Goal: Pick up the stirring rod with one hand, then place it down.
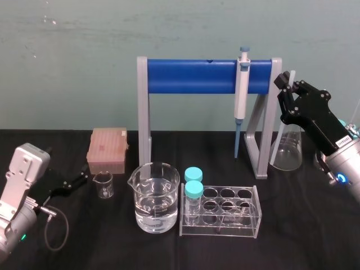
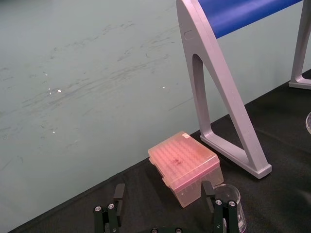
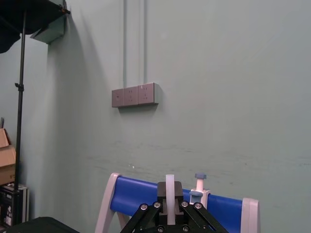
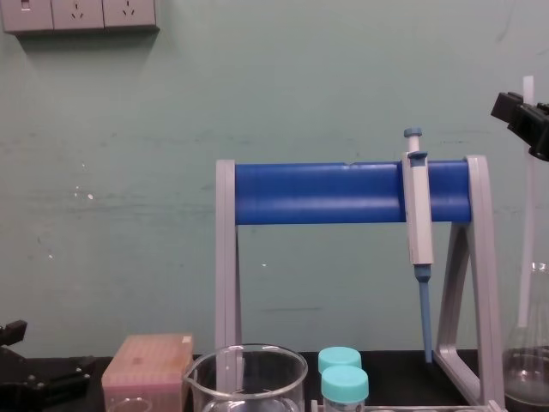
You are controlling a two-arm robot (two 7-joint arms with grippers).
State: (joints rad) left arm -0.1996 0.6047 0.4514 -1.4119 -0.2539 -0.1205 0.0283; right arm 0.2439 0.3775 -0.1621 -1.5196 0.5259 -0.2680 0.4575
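Aloft, translucent stirring rod [image 1: 280,126] tight in blocky right gripper [image 1: 288,84]; left gripper [image 1: 81,179] low, fingers [image 2: 118,193] wide.

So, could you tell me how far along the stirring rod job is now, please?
Done: the right pincer is shut on the stirring rod, holding it raised, near upright, by the flask. In hand: the lift; I cannot tell whether the rod's lower end is clear of the flask. Left: setting it down. The left pincer lies open beside the small beaker.

Even, soft indoor light; faint shadows.
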